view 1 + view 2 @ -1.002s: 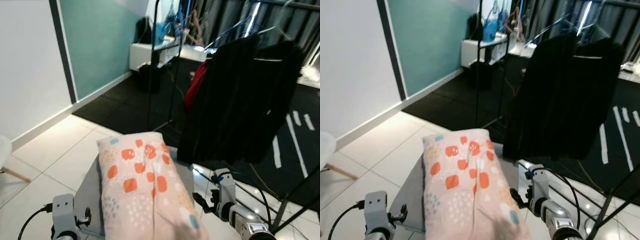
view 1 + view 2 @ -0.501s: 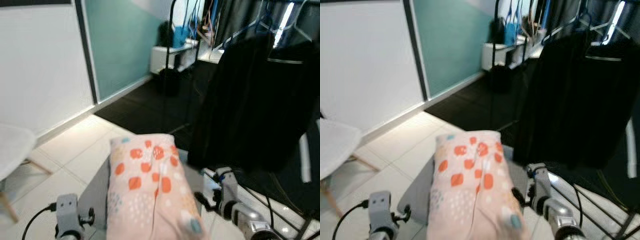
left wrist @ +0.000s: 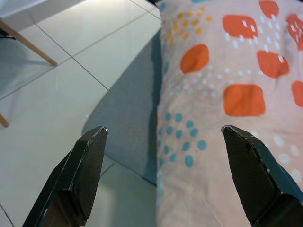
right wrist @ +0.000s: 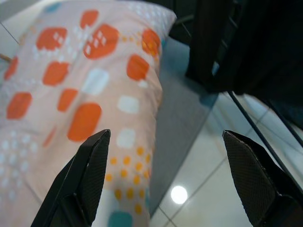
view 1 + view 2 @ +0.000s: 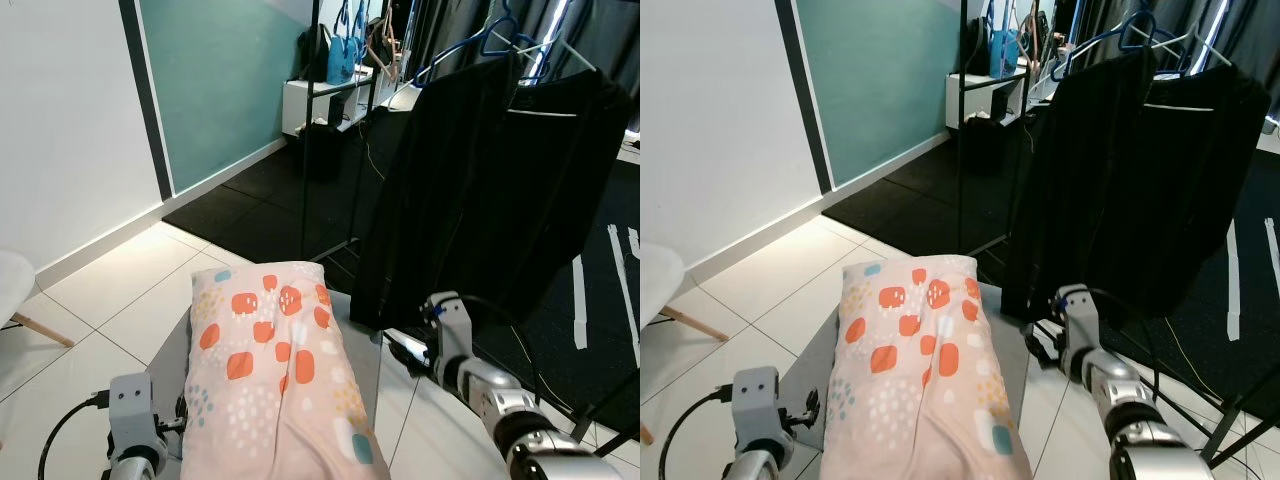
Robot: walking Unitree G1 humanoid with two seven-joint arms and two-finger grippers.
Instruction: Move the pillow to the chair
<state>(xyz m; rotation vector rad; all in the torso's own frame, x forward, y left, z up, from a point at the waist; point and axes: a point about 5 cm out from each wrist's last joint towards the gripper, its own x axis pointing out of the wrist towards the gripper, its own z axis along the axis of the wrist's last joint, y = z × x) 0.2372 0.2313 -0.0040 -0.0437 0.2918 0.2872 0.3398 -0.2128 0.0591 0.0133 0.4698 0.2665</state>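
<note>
Since a second ago the view is being swung leftward, while the pillow [image 5: 275, 375] is being carried on a grey pad [image 5: 1000, 352] between the wide-open left hand [image 3: 163, 175] and right hand [image 4: 165, 175], so it could slide off if tilted.

No readable text, labels, brands or numbers anywhere; nothing legible on any surface from here.

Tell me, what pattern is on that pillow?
The soft pink pillow has orange blocks and small teal and yellow dots; clearest in the right eye view.
</note>
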